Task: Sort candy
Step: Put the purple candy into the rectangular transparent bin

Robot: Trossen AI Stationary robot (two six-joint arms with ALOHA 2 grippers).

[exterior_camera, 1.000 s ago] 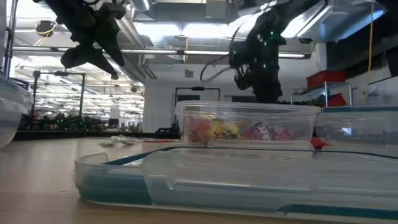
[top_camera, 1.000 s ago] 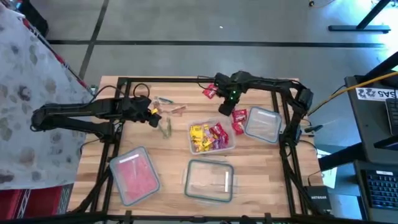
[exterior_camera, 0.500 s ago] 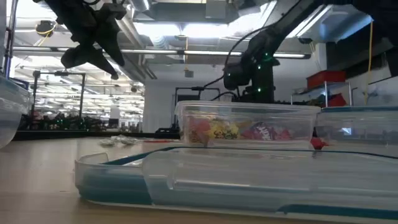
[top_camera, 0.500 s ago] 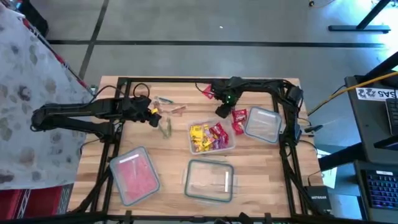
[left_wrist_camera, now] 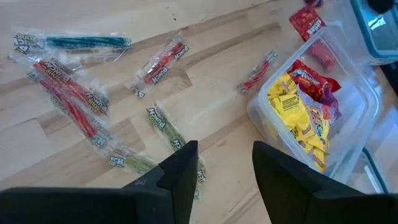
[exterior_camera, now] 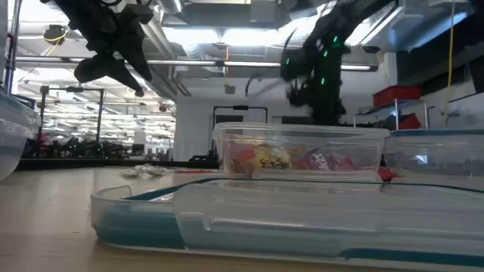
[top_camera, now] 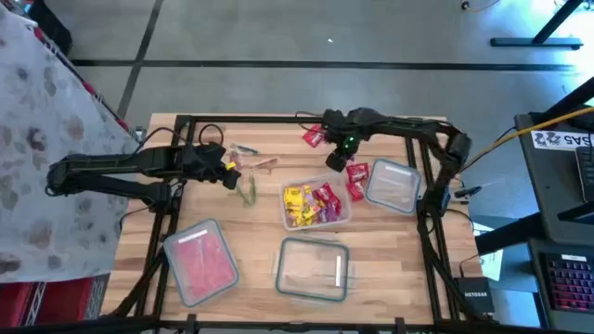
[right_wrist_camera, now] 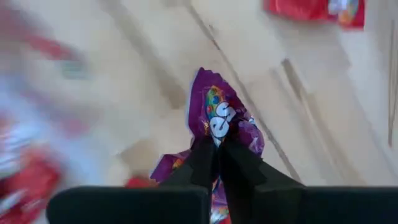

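Observation:
A clear container (top_camera: 316,205) in the middle of the table holds yellow, red and purple candy (left_wrist_camera: 302,109). My right gripper (top_camera: 333,160) hovers just beyond its far rim, shut on a purple candy (right_wrist_camera: 219,114). Two red candies (top_camera: 313,136) (top_camera: 356,177) lie on the wood near it. At the table's left, my left gripper (left_wrist_camera: 225,163) stands open above several clear-wrapped stick candies (left_wrist_camera: 68,93), touching none. My right gripper pinches the purple candy between its two fingers (right_wrist_camera: 203,158) around the middle of the wrapper (right_wrist_camera: 214,135). Part of the wrapper sticks out past the fingertips. The candy is lifted clear of the table.
A clear container (top_camera: 393,186) stands at the right. Another (top_camera: 313,270) sits at the near middle, and one with red contents (top_camera: 200,261) at the near left. A black frame (top_camera: 278,120) runs round the table top.
My right gripper has gone a little toward the table's left edge and lower, then come back right and up to about where it was.

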